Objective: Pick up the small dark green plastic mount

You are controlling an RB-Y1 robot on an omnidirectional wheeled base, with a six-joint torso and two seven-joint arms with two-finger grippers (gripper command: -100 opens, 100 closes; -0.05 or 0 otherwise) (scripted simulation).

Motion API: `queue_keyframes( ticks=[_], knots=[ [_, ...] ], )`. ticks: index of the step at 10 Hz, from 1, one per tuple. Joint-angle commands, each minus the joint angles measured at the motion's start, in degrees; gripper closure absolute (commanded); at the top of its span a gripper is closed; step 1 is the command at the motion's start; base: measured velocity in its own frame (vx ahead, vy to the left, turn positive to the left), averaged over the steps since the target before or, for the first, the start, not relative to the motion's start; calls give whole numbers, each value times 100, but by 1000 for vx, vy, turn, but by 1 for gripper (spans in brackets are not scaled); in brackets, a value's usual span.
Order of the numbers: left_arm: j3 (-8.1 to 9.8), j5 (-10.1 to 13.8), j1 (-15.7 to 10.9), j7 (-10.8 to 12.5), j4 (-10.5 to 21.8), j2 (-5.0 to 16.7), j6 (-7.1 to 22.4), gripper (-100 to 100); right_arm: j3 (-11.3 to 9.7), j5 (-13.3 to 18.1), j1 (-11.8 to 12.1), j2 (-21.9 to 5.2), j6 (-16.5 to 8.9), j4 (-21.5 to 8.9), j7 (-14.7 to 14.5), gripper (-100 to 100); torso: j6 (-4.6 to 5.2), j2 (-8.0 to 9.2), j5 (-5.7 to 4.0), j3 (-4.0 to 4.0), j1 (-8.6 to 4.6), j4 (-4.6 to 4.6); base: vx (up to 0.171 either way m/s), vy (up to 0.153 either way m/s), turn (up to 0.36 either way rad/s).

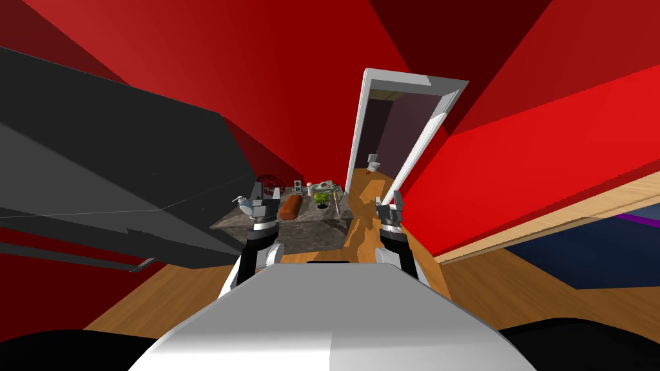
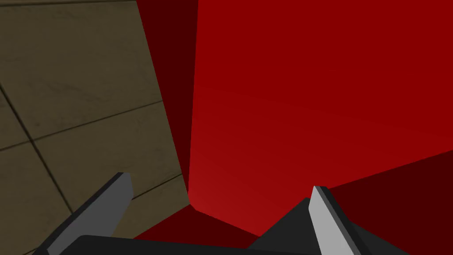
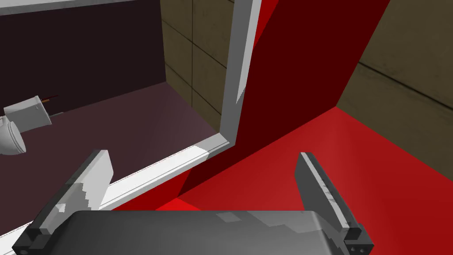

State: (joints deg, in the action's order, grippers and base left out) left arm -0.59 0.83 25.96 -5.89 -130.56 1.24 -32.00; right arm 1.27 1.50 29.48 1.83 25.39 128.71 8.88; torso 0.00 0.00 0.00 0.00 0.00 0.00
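1. Small green mount (image 1: 320,197) on the table (image 1: 316,228), mid-top, right of a brown roll (image 1: 290,206).
2. Left gripper (image 1: 266,195) spread wide, empty, over the table's left part, near the roll.
3. Right gripper (image 1: 389,201) spread wide, empty, off the table's right edge, above wood floor (image 1: 367,225).

You cannot tell the shapes of the tiny things at the far end of the grey stone-patterned table (image 1: 309,232), the small green item (image 1: 320,196) among them, and the right wrist view's edge cuts off the white toilet (image 3: 20,119).
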Motion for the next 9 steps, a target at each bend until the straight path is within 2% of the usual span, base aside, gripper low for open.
queue_keyframes(
  ticks=[1,4,7,8,9],
  knots=[
    [-24,30,-29,1,46,255,146,-100,0,0,0,0,0,0,0,0,0,0,0,0,0,0,1,-13,-69],
    [-81,102,-94,4,140,637,488,-100,0,0,0,0,0,0,0,0,1,2,-2,1,-8,0,-5,-28,-61],
    [-165,207,-185,6,254,1065,968,-100,-1,0,0,0,0,0,0,0,1,-1,-3,-1,-15,0,2,-43,-99],
    [-165,207,-185,6,254,1065,980,-100,-1,0,0,0,0,0,0,0,1,-2,-4,-1,-17,-1,1,-33,-25],
    [-197,248,-219,7,294,1216,1170,-100,0,0,0,0,0,0,0,0,-1,-1,-3,-1,-13,0,-2,-29,-77]
  ],
)
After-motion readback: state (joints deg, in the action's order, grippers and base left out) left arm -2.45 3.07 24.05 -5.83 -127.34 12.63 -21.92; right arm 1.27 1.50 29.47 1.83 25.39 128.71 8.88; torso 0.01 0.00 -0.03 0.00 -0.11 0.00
